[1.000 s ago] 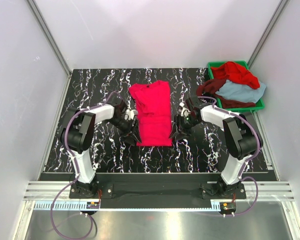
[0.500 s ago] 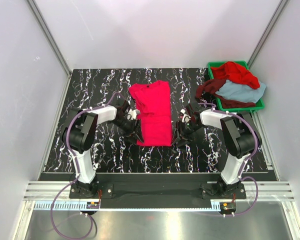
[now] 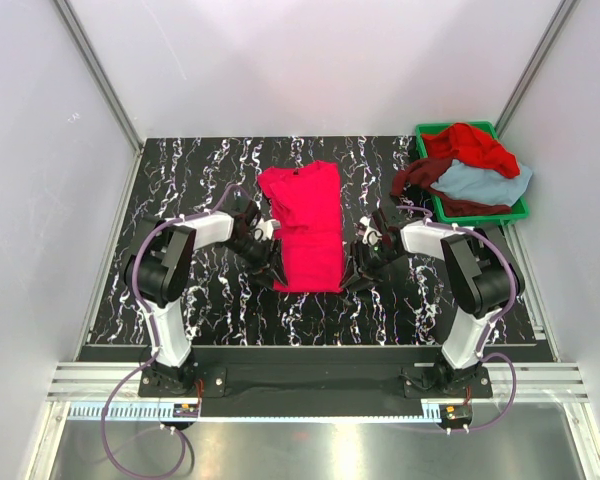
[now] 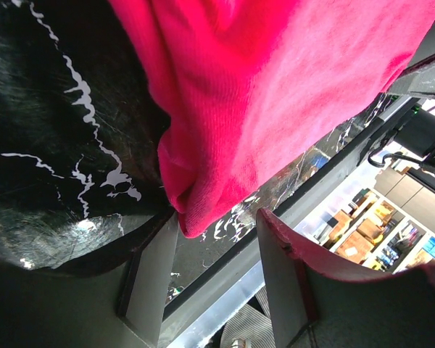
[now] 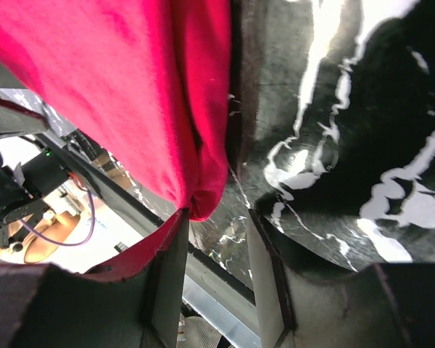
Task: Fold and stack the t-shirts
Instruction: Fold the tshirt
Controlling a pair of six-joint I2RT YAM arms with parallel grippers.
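A crimson-pink t-shirt point(image 3: 306, 225) lies folded into a long strip on the black marbled table point(image 3: 190, 180). My left gripper point(image 3: 274, 276) is open at the shirt's near left corner. In the left wrist view the shirt's corner point(image 4: 203, 196) sits just at the mouth of the left gripper point(image 4: 212, 272), touching one finger. My right gripper point(image 3: 349, 279) is open at the near right corner. In the right wrist view that corner point(image 5: 203, 196) reaches the tips of the right gripper point(image 5: 214, 279). A brighter red shirt point(image 3: 472, 146), a dark maroon shirt point(image 3: 414, 180) and a light blue-grey shirt point(image 3: 482, 183) are piled in the bin.
The green plastic bin point(image 3: 521, 209) stands at the table's back right, the maroon shirt hanging over its left rim. White walls enclose the table on three sides. The table's near edge point(image 3: 320, 345) runs just in front of both grippers.
The right gripper has moved a little nearer to the shirt's near right corner. The shirt has not visibly moved.
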